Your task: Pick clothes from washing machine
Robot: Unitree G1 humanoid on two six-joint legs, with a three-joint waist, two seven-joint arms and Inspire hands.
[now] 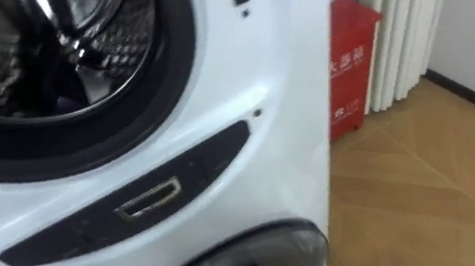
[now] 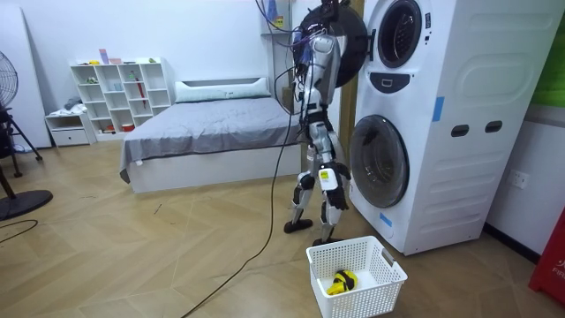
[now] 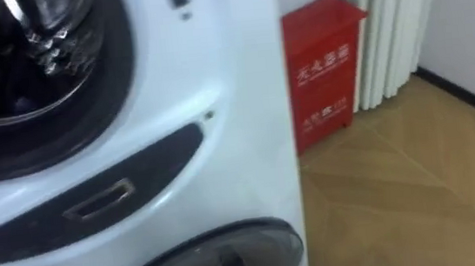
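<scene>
One red cabinet (image 1: 351,61) beside the washing machine (image 1: 247,53), white basket (image 2: 366,296) before it

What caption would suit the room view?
Robot stands at the stacked washing machines, white basket with a yellow item on the floor.

Standing at washing machine (image 2: 424,115), hand (image 2: 305,95) near open door (image 2: 340,44); well below hand, white basket (image 2: 364,300) holding yellow bundle (image 2: 342,283).

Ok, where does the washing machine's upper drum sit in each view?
Left eye view: the upper drum is in the top left corner, cut by the frame.
Right eye view: the upper drum is top left again.
Room view: the upper drum is near the top, right of centre.
Shared landmark: the dark panel just beneath it.
</scene>
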